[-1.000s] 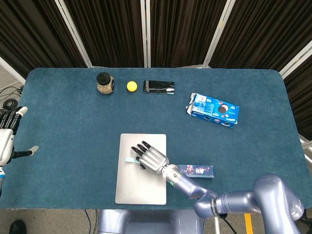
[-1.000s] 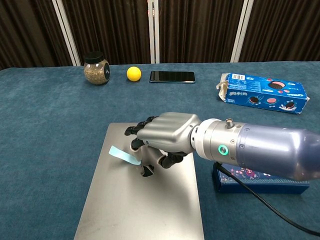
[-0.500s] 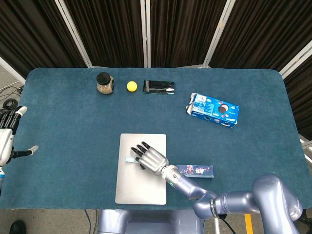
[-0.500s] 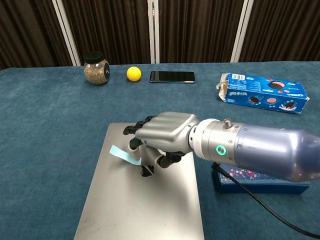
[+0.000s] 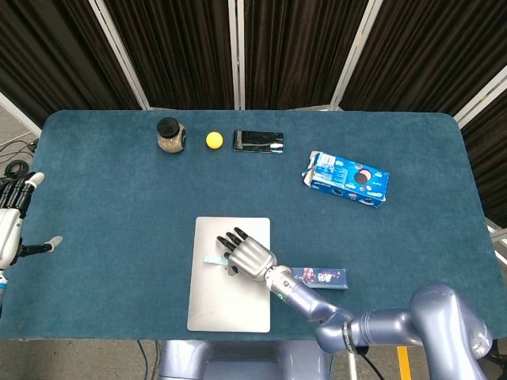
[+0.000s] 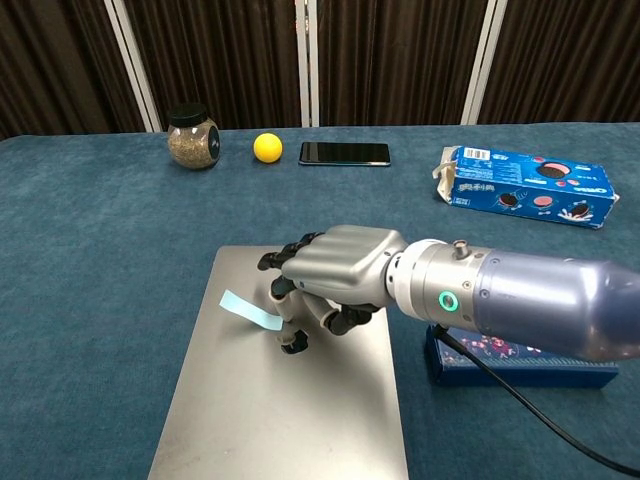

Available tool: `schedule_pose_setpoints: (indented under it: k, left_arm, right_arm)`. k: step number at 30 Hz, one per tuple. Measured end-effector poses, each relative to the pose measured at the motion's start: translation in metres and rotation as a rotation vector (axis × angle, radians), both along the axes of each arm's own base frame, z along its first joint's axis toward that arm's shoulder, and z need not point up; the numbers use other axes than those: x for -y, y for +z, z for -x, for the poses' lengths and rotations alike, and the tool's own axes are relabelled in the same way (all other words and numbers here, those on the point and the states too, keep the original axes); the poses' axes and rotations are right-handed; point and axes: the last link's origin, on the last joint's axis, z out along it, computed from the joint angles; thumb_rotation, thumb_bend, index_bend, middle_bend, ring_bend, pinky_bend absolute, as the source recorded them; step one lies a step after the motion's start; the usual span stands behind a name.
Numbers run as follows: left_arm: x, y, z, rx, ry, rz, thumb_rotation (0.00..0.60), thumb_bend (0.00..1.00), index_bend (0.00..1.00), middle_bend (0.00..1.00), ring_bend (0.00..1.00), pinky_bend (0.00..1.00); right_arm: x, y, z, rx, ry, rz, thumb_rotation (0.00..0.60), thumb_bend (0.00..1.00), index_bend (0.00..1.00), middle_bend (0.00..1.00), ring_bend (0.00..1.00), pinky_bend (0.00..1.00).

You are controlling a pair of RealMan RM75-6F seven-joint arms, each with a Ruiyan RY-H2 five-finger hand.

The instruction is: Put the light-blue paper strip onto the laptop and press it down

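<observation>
Dark pleated curtains hang behind a table (image 5: 119, 198) covered in deep teal cloth. Near its six o'clock edge, the right hand (image 5: 247, 255) (image 6: 335, 272) hovers low over the closed silver laptop (image 5: 230, 305) (image 6: 290, 410), palm down, fingers (image 6: 285, 262) curled; whether they pinch or merely touch the strip's end I cannot tell. At the hand's nine o'clock the light-blue paper strip (image 5: 211, 260) (image 6: 248, 309) lies on the laptop lid, its near end meeting the fingertips. At the hand's three o'clock, just beside the laptop, rests a dark blue box (image 5: 318, 277) (image 6: 520, 362). Towards two o'clock, well apart, lies a blue cookie package (image 5: 347, 179) (image 6: 523, 186). Along the twelve o'clock edge stand a black smartphone (image 5: 258, 141) (image 6: 345, 153), a yellow ball (image 5: 214, 140) (image 6: 267, 147) and a black-lidded jar (image 5: 170, 134) (image 6: 193, 138). Far out at nine o'clock, off the table's edge, the left hand (image 5: 14, 222) hangs with fingers spread, holding nothing.
</observation>
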Motion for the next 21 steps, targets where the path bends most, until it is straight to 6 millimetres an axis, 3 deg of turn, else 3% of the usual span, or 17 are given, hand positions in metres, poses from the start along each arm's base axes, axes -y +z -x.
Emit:
schedule_pose_setpoints:
  k: [21]
  left_arm:
    - [0.0, -0.001, -0.001, -0.001, -0.002, 0.005, 0.6, 0.0, 0.0, 0.0, 0.0, 0.0]
  right_arm:
    - [-0.004, 0.006, 0.002, 0.014, 0.015, 0.002, 0.6, 0.93, 0.38, 0.0, 0.0, 0.0]
